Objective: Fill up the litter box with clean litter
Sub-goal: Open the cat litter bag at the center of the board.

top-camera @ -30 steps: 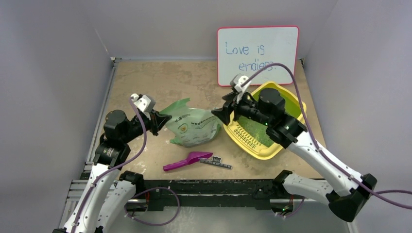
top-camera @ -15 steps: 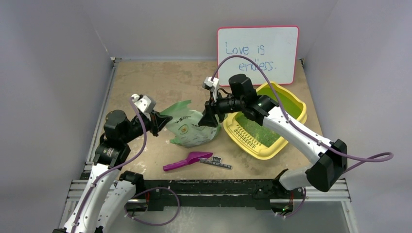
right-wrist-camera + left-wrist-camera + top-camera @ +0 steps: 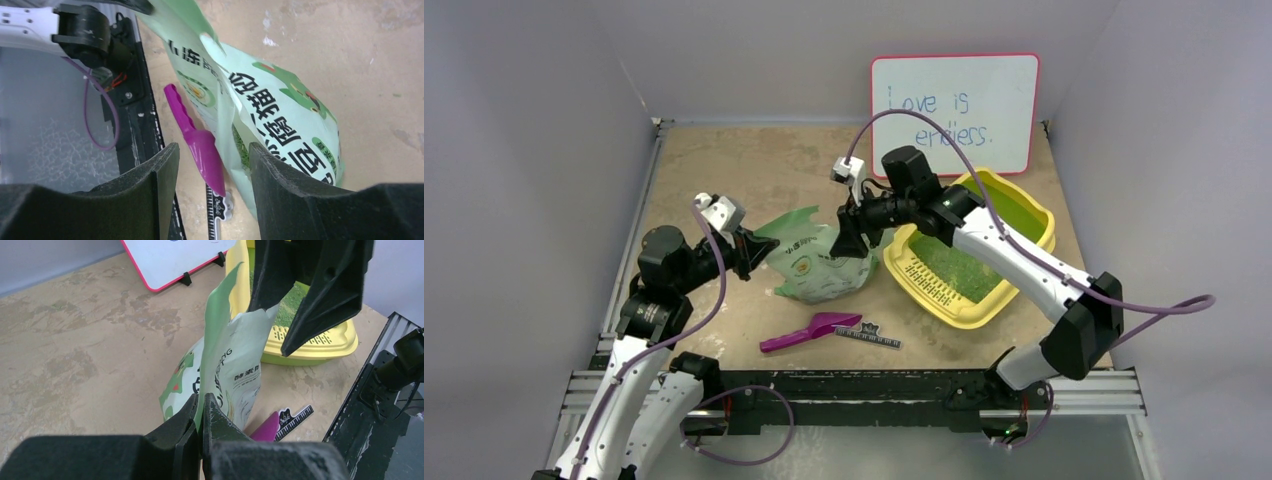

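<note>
Change: The right gripper (image 3: pixel 849 238) has swung off the litter box (image 3: pixel 969 317) and across to the bag (image 3: pixel 824 265). The left gripper (image 3: pixel 759 250), the bag and the tray lie as they did a second ago.

Litter box: The yellow tray sits on the table (image 3: pixel 754 165) just behind the right fingers, on their far side from the bag, with its slotted end nearest them.

Clean litter: Green granules (image 3: pixel 954 270) already cover the tray floor. In the right wrist view, more seem to show inside the bag's open mouth between the fingers.

Bag: It stands propped between the two grippers with its mouth turned toward the tray, likely so it can be tipped again.

Left fingers: Pressed together on the bag's left edge, pinching the film. The hold seems to keep the slack pouch upright and its mouth open.

Right fingers: Half open, one on each side of the bag's upper right lip and not yet closed on it. This looks like a reach for a second hold before lifting.

Scoop: The magenta scoop (image 3: pixel 809 330) lies flat below the bag, nearer the arm bases than either set of fingers, beside a small black strip (image 3: pixel 869 335). Neither is touched.

Board: The red-framed board (image 3: pixel 954 110) stands beyond the right fingers, behind the tray.

Progress: Partly filled, by the look of it.
</note>
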Tool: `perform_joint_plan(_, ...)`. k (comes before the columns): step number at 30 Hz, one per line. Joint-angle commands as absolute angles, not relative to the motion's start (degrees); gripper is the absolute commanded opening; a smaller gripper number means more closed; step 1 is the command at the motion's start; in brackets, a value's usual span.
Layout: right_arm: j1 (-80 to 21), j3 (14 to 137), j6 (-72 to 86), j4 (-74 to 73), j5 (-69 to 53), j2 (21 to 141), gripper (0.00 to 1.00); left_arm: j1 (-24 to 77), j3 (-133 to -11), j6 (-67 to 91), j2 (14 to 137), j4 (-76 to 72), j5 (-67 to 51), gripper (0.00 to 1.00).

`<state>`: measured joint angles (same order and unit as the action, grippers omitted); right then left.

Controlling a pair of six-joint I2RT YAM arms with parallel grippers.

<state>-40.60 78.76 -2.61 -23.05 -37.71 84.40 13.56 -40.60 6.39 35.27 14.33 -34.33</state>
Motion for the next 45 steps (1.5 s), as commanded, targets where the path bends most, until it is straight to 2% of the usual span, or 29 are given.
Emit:
perform_joint_plan(1, -41.59, 82.00, -4.14, -26.00, -34.61, 85.78, 0.56, 13.36, -43.48, 5.59, 34.23, 10.02, -34.95, 0.00)
perform_joint_plan(6, -42.24, 80.77, -5.28, -28.99, -32.48, 85.57, 0.56, 13.36, -43.22, 5.33, 34.15, 10.88, -34.92, 0.00)
perform_joint_plan(9, -42.23, 76.95, -5.91, -30.31, -25.59, 83.66, 0.59, 13.36, -43.30, 4.49, 33.78, 12.52, -34.97, 0.00)
perform_joint_plan(13, -42.26, 71.16, -7.34, -28.75, -12.27, 79.49, 0.76, 13.36, -43.18, 3.79, 33.37, 14.12, -35.75, 0.00)
perform_joint_plan(17, -42.26, 66.34, -7.65, -18.54, -8.60, 75.08, 0.83, 13.36, -42.68, 4.02, 33.77, 14.14, -40.23, 0.00)
perform_joint_plan(26, -42.21, 62.89, -6.64, -4.27, -16.47, 74.94, 0.86, 13.36, -43.68, 1.83, 35.94, 18.28, -47.06, 0.00)
perform_joint_plan(28, -42.19, 63.38, -5.07, -3.40, -19.28, 76.48, 0.86, 13.36, -43.41, 1.69, 36.15, 19.29, -47.38, 0.03)
perform_joint_plan(32, -42.26, 65.09, -1.53, -1.35, -25.80, 78.07, 0.86, 13.36, -42.88, 1.75, 36.32, 20.10, -46.95, 0.07)
perform_joint_plan(39, -42.27, 65.93, 5.60, 4.05, -41.52, 77.54, 0.86, 13.37, -42.11, 2.43, 36.59, 19.55, -45.05, 0.08)
perform_joint_plan(42, -42.28, 70.91, 3.89, -5.96, -38.61, 80.42, 0.84, 13.41, -42.24, 3.13, 36.84, 19.17, -43.37, 0.06)
perform_joint_plan(45, -42.32, 73.71, 0.97, -16.22, -32.80, 82.45, 0.76, 13.36, -42.28, 3.40, 36.52, 18.97, -41.25, 0.02)
